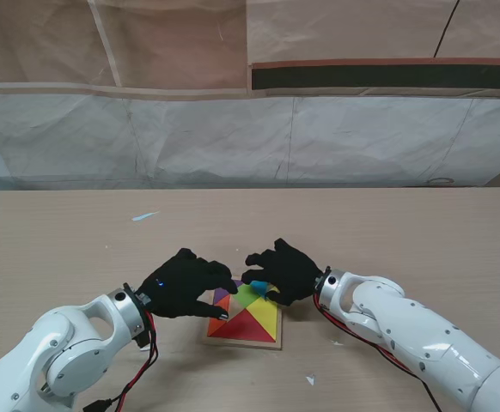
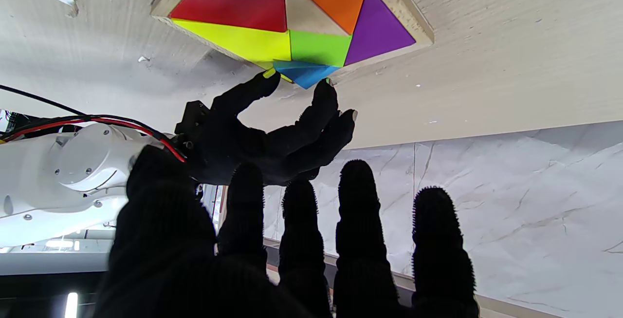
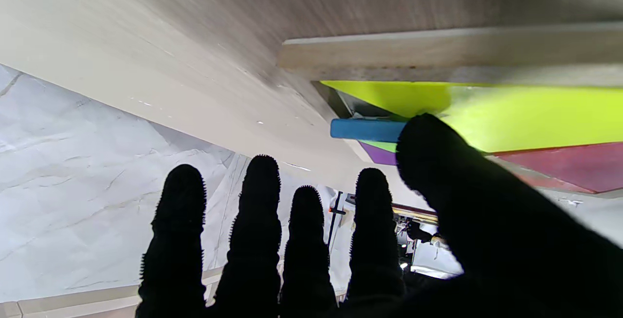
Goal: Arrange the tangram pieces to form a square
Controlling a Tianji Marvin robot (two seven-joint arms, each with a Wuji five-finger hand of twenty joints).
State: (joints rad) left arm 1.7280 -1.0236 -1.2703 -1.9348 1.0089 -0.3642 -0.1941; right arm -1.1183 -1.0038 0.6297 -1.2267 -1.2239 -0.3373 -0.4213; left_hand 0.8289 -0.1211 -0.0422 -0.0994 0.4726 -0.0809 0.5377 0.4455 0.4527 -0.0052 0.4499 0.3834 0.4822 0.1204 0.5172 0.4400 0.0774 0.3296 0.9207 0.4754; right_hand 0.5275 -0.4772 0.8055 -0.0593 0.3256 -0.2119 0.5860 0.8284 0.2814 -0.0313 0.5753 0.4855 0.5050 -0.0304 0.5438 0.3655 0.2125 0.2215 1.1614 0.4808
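Note:
A wooden tray (image 1: 243, 344) lies on the table in front of me, holding red (image 1: 248, 327), yellow (image 1: 270, 316), green (image 1: 246, 298), orange (image 1: 216, 327) and purple (image 1: 222, 298) pieces. In the left wrist view a triangular slot of bare wood (image 2: 304, 16) shows between red and orange. A blue piece (image 1: 259, 286) sits tilted at the tray's far edge, over green and yellow. My right hand (image 1: 284, 270) pinches it, thumb (image 2: 265, 82) on one corner and a fingertip (image 2: 324, 91) on the other. My left hand (image 1: 185, 283) hovers over the tray's left side with fingers spread, holding nothing.
White scraps lie on the table at the far left (image 1: 144, 216) and nearer to me on the right (image 1: 310, 378). A paper-covered wall (image 1: 250, 142) stands behind the table's far edge.

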